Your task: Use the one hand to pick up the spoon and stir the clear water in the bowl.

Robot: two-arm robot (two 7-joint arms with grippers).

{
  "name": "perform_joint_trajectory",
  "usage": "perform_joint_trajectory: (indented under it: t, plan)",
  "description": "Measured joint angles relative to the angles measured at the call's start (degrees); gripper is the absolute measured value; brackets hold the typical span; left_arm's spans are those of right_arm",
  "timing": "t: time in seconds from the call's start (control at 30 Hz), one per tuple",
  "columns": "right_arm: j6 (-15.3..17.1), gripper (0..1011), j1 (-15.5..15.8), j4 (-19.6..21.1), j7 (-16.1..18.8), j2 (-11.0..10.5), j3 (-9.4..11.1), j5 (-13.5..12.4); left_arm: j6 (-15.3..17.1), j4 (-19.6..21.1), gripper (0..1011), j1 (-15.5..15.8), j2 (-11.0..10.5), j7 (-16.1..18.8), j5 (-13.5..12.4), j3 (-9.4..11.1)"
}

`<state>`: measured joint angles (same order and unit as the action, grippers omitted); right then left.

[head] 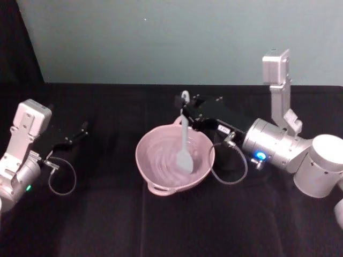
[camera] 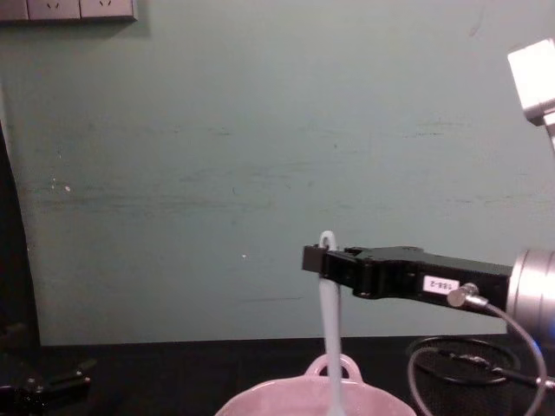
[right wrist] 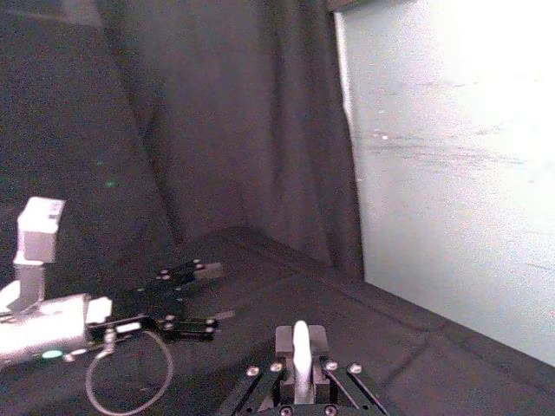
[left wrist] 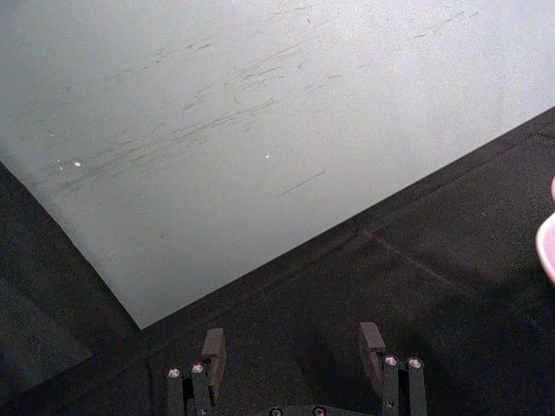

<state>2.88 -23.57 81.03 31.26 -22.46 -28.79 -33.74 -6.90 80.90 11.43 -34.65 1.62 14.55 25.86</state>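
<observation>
- Head view: the spoon [head: 185,143] is held nearly upright, with its paddle head down inside the bowl [head: 161,188] at mid-table. It is judged light, stiff and smooth, and best taken high on the thin handle, just under the hole. The right gripper [head: 187,111] is closed on that very part. The left gripper [head: 80,131] is parked on the table [head: 107,225], well apart from the bowl.
- Left wrist view: the left gripper [left wrist: 295,364] is seen spread wide, with nothing between its fingers.
- Right wrist view: the white handle end is pinched between the narrowly set fingers [right wrist: 318,340] of the right gripper.
- Chest view: the handle is seen hanging from the right gripper [camera: 316,260] straight down into the bowl [camera: 286,397]. A firm pinch is judged necessary against slipping.
</observation>
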Motion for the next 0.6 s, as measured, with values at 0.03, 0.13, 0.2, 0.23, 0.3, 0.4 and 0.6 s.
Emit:
perform_joint_trajectory:
  t: [0.03, 0.13, 0.2, 0.23, 0.3, 0.4, 0.6]
  plan:
    - [0.0, 109, -0.02, 0.02, 0.27, 0.27, -0.4, 0.0, 0.0, 0.0, 1011, 0.0, 0.0, 0.0, 0.0, 0.0]
    - [0.0, 109, -0.43, -0.28, 0.78, 0.97, -1.19, 0.0, 0.0, 0.0, 1011, 0.0, 0.0, 0.0, 0.0, 0.0]
    - [0.0, 109, -0.92, -0.72, 1.16, 1.54, -1.78, 0.0, 0.0, 0.0, 1011, 0.0, 0.0, 0.0, 0.0, 0.0]
    - [0.0, 109, -1.21, -1.01, 1.33, 1.85, -2.07, 0.02, 0.0, 0.0, 1011, 0.0, 0.0, 0.0, 0.0, 0.0]
    - [-0.1, 109, -2.23, -2.21, 1.85, 2.84, -2.83, 0.19, 0.0, 0.0, 1011, 0.0, 0.0, 0.0, 0.0, 0.0]
    - [-0.46, 109, -3.77, -4.12, 2.43, 4.19, -3.57, 0.29, 0.0, 0.0, 1011, 0.0, 0.0, 0.0, 0.0, 0.0]
    - [-1.36, 109, -7.23, -9.04, 3.41, 6.8, -4.52, 0.64, 0.0, 0.0, 1011, 0.0, 0.0, 0.0, 0.0, 0.0]
